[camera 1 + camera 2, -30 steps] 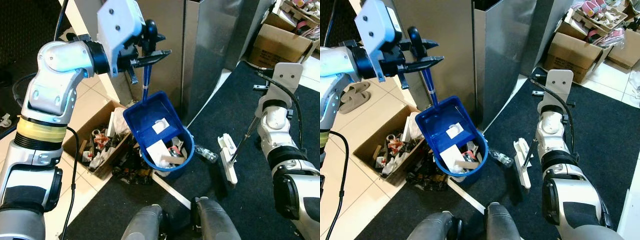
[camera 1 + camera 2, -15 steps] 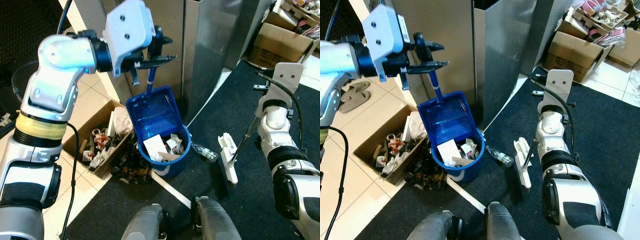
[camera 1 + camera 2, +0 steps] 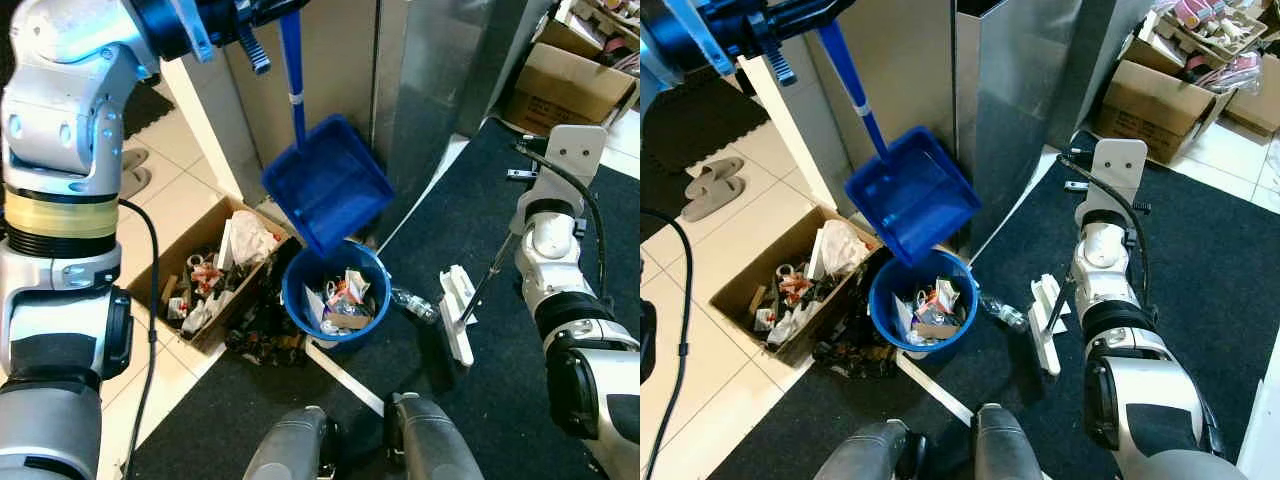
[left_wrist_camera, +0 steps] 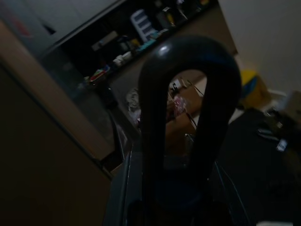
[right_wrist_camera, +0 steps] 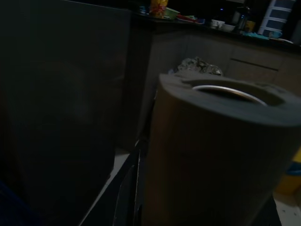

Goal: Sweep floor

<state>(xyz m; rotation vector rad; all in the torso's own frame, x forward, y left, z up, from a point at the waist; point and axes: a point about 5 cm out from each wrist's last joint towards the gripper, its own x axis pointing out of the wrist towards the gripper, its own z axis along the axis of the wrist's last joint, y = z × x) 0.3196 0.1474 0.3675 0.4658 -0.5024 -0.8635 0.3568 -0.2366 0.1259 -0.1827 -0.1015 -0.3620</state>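
A cardboard box (image 3: 190, 262) stuffed with crumpled paper and scraps is seen on the tiled floor (image 3: 170, 190), far left, with dark rubbish spilled beside it. Up top, the left gripper (image 3: 790, 15) is clamped round the long blue handle of the dustpan (image 3: 328, 183), so it's held shut on that. The dustpan is a bright blue plastic scoop with raised side walls and a flat open lip; it's held up in the air, tipped steeply lip-down, right above the blue bucket (image 3: 336, 298). No rubbish can be made out in the pan. The bucket is round, same blue, and packed with paper bits and wrappers; it's parked at the edge of the black mat (image 3: 480, 240), next to a tall steel bin (image 3: 1010, 90). A clear plastic bottle (image 3: 412, 303) lies just beside the bucket. Further right, a white broom head (image 3: 458, 315) rests on the mat, its thin stick running up toward the right arm (image 3: 555, 250). Whether the right gripper is open or closed can't be told.
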